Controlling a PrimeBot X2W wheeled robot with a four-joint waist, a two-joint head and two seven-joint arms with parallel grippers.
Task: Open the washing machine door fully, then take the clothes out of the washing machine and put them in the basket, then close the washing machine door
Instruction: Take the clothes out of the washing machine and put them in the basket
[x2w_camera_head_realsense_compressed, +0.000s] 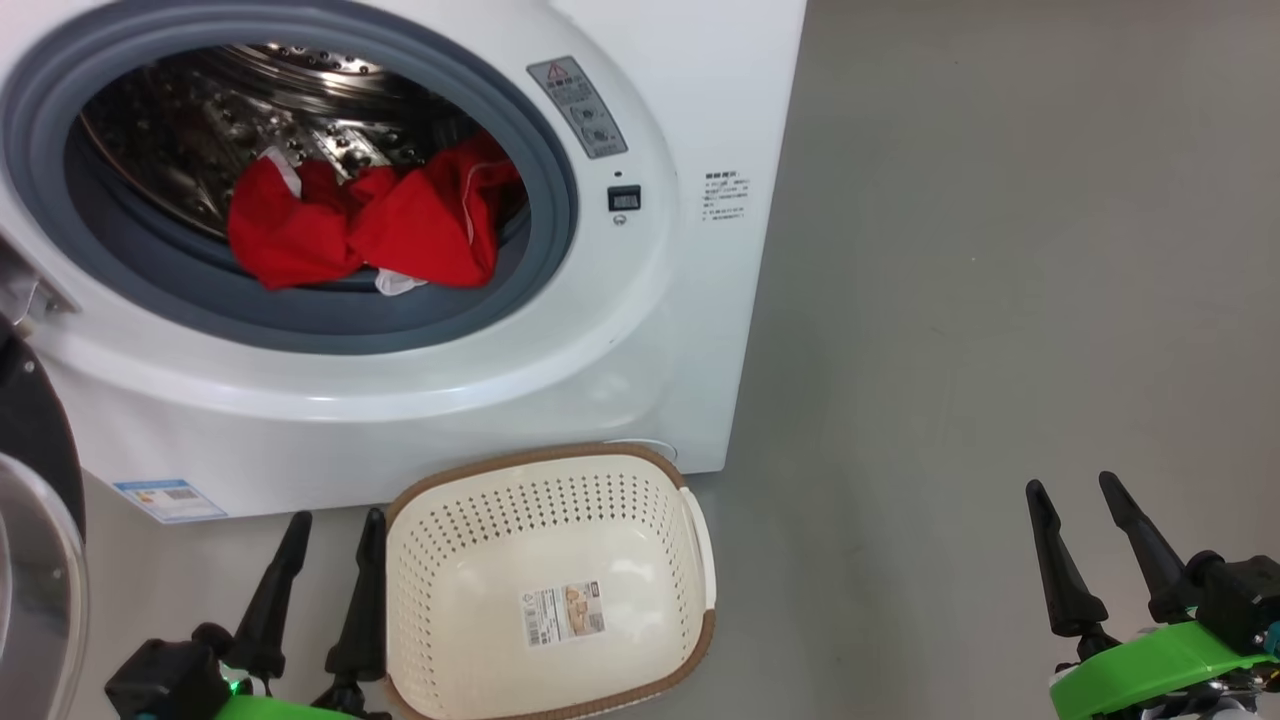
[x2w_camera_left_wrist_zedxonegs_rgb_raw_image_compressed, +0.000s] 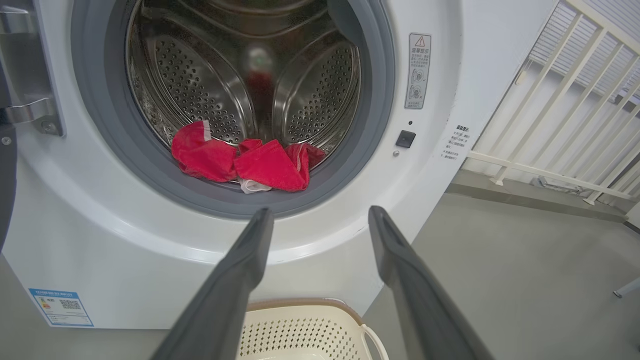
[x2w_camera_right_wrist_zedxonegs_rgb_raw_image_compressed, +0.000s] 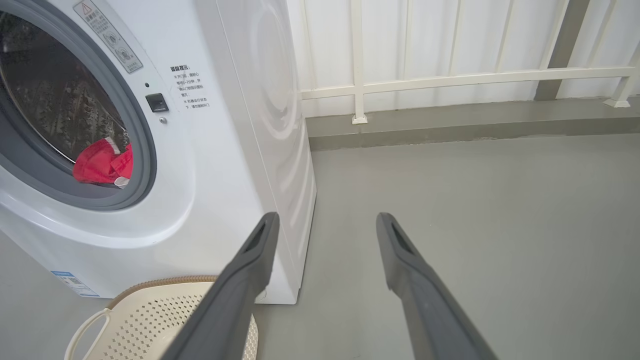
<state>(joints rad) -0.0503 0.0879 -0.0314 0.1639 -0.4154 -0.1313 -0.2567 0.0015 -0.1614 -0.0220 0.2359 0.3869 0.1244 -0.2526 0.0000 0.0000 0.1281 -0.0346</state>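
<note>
Grey floor (x2w_camera_head_realsense_compressed: 1000, 250) runs under everything, w/ a white railing (x2w_camera_right_wrist_zedxonegs_rgb_raw_image_compressed: 450, 80) at the back in the right wrist view. Washing machine (x2w_camera_head_realsense_compressed: 650, 330) is the big white box ahead of me, front tipped into the upper left of the head view. Its door (x2w_camera_head_realsense_compressed: 35, 520) is swung out to my left: black frame & curved glass at the left edge of the head view, hinge side. Round opening is uncovered, w/ a grey gasket (x2w_camera_head_realsense_compressed: 300, 320) ringing the steel drum (x2w_camera_head_realsense_compressed: 200, 110).

Basket (x2w_camera_head_realsense_compressed: 540, 515) sits on the floor just in front of the machine's lower right corner, cream w/ a brown rim, sticker (x2w_camera_head_realsense_compressed: 565, 612) on its bottom. Clothes (x2w_camera_head_realsense_compressed: 370, 225) are a red heap w/ a bit of white, lying at the drum's front lip on the gasket.

Left gripper (x2w_camera_head_realsense_compressed: 337, 515) is raised well above the basket, in front of the machine. Fingers spread wide, holding nothing, aimed at the opening. Right gripper (x2w_camera_head_realsense_compressed: 1072, 483) is well apart to the right over bare floor, fingers likewise apart & empty.
</note>
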